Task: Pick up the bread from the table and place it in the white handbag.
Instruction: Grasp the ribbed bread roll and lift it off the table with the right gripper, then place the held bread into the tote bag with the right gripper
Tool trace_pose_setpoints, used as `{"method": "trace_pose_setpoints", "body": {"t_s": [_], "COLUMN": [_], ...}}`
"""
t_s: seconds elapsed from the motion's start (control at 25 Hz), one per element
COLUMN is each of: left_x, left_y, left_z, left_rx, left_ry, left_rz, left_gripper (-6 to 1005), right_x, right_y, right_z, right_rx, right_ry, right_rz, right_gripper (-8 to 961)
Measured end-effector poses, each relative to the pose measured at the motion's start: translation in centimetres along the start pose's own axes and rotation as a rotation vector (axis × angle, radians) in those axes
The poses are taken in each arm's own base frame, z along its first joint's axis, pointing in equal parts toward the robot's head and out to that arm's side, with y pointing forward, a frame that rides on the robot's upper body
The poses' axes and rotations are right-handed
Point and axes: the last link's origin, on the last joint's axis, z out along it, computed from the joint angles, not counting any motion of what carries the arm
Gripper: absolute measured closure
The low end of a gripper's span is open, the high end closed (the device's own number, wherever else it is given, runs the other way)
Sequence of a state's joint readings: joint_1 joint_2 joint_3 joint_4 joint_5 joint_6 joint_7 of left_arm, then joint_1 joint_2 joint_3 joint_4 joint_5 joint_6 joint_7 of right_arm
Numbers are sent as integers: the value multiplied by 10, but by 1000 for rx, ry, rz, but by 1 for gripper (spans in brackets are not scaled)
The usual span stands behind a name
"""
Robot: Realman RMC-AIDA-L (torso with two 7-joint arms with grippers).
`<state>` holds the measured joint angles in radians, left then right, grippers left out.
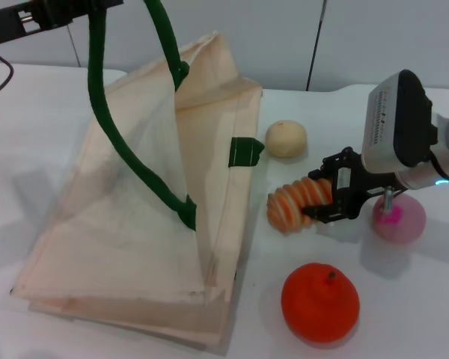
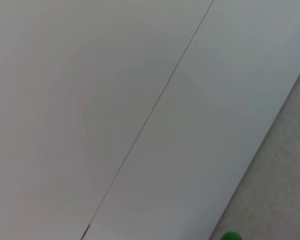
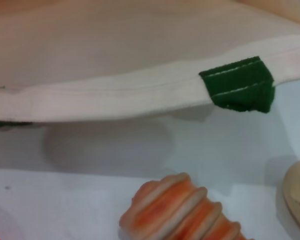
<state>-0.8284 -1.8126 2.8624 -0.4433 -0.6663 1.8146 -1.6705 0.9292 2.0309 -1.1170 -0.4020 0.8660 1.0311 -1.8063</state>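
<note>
The bread (image 1: 298,202), a ridged orange and cream loaf, lies just right of the white handbag (image 1: 135,224); it also shows in the right wrist view (image 3: 182,212). My right gripper (image 1: 331,196) is closing on the loaf's right end, its black fingers above and below it. I cannot tell whether the loaf is off the table (image 1: 404,299). My left gripper (image 1: 63,13) is at the top left, shut on the bag's green rope handle (image 1: 105,112) and holding it up, so the bag's upper side stands open like a tent.
A round beige bun (image 1: 286,138) lies behind the bread. An orange fruit (image 1: 320,303) sits in front of it. A pink round object (image 1: 399,217) is under my right wrist. A green handle patch (image 3: 237,85) sits on the bag's edge.
</note>
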Motion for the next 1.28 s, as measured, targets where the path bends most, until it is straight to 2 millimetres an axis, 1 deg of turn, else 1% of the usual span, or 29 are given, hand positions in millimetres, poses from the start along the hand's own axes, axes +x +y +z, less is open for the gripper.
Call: {"method": "trace_pose_setpoints", "body": {"t_s": [0.36,0.64,0.72,0.76,0.88,1.0,1.16,1.28], "left_x": [-1,-1,-1,-2,-2,-2,-5,-5], "left_y": [-2,-3,-3,-4,-4,-3,-4,-5], "left_z": [-2,-2,-2,-2,-2,-1,-4,-5], "left_rx": [14,20,26,27,27,25,34,36], "left_ry": [2,4,5,5,5,5,6,14], "left_rz": [-3,-3,-4,-5,-6,-7,-13,-13], "left_gripper": [879,879,880,880,880,880,879,880], "right_x": [-2,-3,-3,-3,1,5,11,15], "right_y": [-3,-7,-14,-14,-23,-32,-46,-49], "right_z": [-3,-7,-13,-13,-23,-34,-50,-59], "right_rx": [26,45,82,82,142,201,289,318], "right_ry": [-54,-79,-112,-112,-134,-154,-213,-261], "right_rz": [-10,1,24,24,46,62,127,164], "right_gripper": [318,399,423,433,464,478,496,509]}}
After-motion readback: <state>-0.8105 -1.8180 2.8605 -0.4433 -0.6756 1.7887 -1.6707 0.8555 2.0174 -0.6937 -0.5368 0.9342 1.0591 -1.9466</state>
